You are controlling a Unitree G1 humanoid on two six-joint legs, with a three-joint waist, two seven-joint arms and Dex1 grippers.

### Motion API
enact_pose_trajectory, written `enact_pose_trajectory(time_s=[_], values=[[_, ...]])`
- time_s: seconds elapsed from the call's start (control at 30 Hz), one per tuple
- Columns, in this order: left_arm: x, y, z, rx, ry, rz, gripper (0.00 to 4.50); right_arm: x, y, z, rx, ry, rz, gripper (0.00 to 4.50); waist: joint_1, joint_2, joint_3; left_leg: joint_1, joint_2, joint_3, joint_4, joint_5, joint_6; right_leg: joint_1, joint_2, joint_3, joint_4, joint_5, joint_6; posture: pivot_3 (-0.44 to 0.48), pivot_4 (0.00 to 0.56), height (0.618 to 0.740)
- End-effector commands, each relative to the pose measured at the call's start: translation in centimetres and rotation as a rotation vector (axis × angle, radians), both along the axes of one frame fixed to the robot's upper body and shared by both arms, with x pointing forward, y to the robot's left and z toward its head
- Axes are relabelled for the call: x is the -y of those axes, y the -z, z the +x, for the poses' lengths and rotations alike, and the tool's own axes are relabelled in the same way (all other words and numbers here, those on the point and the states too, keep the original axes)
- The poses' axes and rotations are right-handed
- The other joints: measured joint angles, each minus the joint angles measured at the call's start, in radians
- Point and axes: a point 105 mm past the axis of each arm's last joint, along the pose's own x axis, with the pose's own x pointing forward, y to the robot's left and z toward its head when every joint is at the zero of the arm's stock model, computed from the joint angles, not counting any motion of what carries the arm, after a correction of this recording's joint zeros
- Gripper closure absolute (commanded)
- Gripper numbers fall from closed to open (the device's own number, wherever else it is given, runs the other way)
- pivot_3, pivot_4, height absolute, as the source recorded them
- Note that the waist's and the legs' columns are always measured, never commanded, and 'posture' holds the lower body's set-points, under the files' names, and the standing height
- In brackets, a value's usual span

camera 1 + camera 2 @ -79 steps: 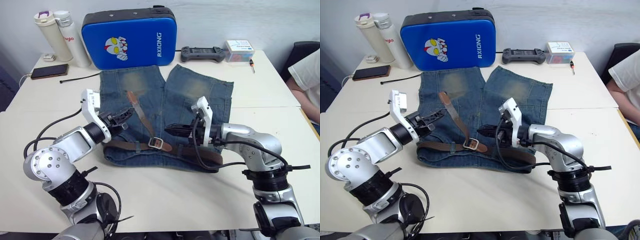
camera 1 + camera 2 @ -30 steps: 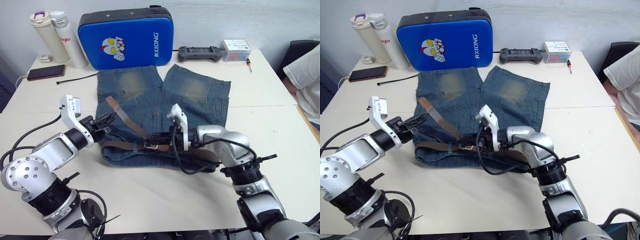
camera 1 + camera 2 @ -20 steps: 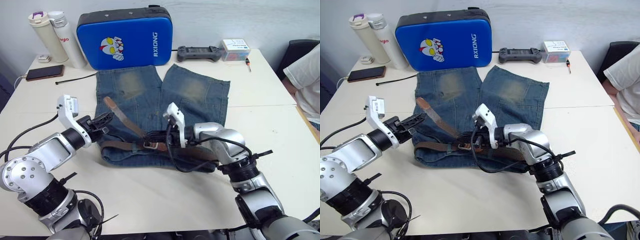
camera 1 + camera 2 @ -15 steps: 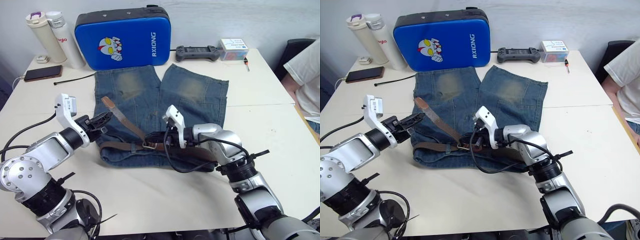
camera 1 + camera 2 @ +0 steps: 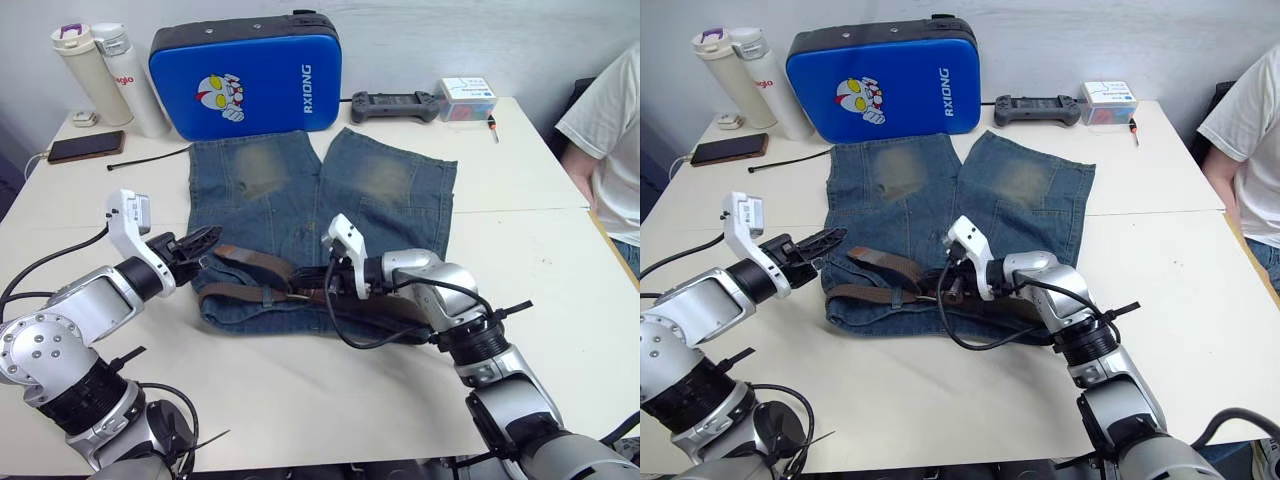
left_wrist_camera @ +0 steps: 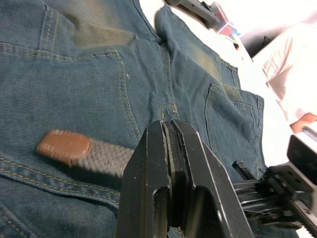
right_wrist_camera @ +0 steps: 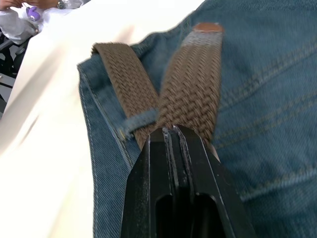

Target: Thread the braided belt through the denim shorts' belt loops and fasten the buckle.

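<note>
The denim shorts (image 5: 385, 190) lie flat on the table, waistband toward me. The braided belt (image 5: 255, 262) runs along the waistband, and its free end with the tan tip (image 6: 63, 147) lies slanted across the left leg. One strap passes under a belt loop (image 7: 141, 119). My right gripper (image 5: 300, 282) is shut, its tips (image 7: 171, 130) resting on top of the belt where the two straps cross. The buckle is hidden under it. My left gripper (image 5: 208, 238) is shut on nothing, hovering just short of the tan tip.
A blue case (image 5: 245, 70), two bottles (image 5: 95, 70), a phone (image 5: 78, 147) and a black cable tie (image 5: 150, 157) sit at the back left. A controller (image 5: 390, 103) and a small box (image 5: 468, 97) are back right. A person (image 5: 605, 120) sits at the right edge.
The belt's free end has swung down from slanting up the left leg to lying close to the waistband. My right gripper slid left onto the strap crossing. The person leaned in.
</note>
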Motion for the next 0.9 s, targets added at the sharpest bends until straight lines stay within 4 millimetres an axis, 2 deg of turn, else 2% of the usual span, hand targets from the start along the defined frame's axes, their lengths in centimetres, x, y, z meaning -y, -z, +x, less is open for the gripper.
enact_pose_trajectory(time_s=[0.03, 0.13, 0.3, 0.43, 0.5, 0.6, 0.73, 0.9], values=[[-0.1, -0.9, -0.3, 0.042, 0.001, 0.027, 4.5, 0.3, -0.1, 0.1, 0.022, -0.016, 0.001, 4.44, 0.0, 0.0, 0.0, 0.0, 0.0, 0.0, 0.0, 0.0, 0.0, 0.0, 0.0, 0.0, 0.0, 0.0, 0.0, 0.0, 0.15, 0.74], [-0.1, -0.9, -0.3, 0.044, 0.0, 0.014, 4.5, 0.6, -1.4, 0.2, 0.031, -0.016, 0.044, 4.44, 0.0, 0.0, 0.0, 0.0, 0.0, 0.0, 0.0, 0.0, 0.0, 0.0, 0.0, 0.0, 0.0, 0.0, 0.0, 0.0, 0.15, 0.74], [0.4, 0.9, -1.5, -0.023, 0.096, -0.008, 4.5, 2.1, -4.9, -0.4, 0.108, -0.03, 0.079, 4.44, -0.001, 0.0, 0.0, 0.0, 0.0, 0.0, -0.001, 0.0, 0.0, 0.0, 0.0, 0.0, -0.001, 0.0, 0.0, 0.0, 0.15, 0.74], [0.5, 1.0, -2.4, -0.023, 0.135, -0.125, 3.1, 3.5, -7.0, -1.1, 0.155, -0.031, 0.07, 4.5, 0.002, 0.0, 0.0, 0.0, 0.0, -0.001, -0.001, 0.0, 0.0, 0.0, 0.0, 0.0, -0.001, 0.0, 0.0, 0.0, 0.15, 0.74], [1.2, 1.7, -2.4, -0.062, 0.141, -0.162, 2.28, 4.1, -7.6, -1.3, 0.174, -0.024, 0.06, 4.5, 0.003, 0.0, 0.0, 0.0, 0.0, -0.001, -0.001, 0.0, 0.001, 0.0, -0.001, 0.0, -0.002, 0.0, 0.0, 0.0, 0.15, 0.74], [3.4, 2.8, -2.4, -0.16, 0.154, -0.266, 0.98, 4.6, -8.3, -1.5, 0.199, -0.007, 0.05, 4.5, 0.005, 0.0, 0.0, 0.0, 0.0, -0.001, -0.001, -0.001, 0.002, 0.001, -0.001, 0.0, -0.002, 0.0, 0.0, 0.0, 0.15, 0.74], [4.3, 4.6, -1.9, -0.347, 0.092, -0.317, 0.98, 4.5, -8.4, -1.4, 0.208, 0.016, 0.042, 4.5, 0.004, -0.001, 0.001, 0.0, 0.0, -0.001, -0.001, -0.001, 0.002, 0.001, -0.001, 0.0, -0.002, 0.0, 0.0, 0.0, 0.15, 0.74], [5.2, 4.6, 0.0, -0.394, 0.011, -0.431, 0.98, 4.9, -8.3, -1.4, 0.215, 0.056, 0.045, 4.5, 0.005, -0.001, 0.001, 0.0, 0.0, 0.0, -0.001, -0.001, 0.002, 0.001, -0.001, 0.0, -0.003, 0.0, 0.0, 0.0, 0.15, 0.74]])
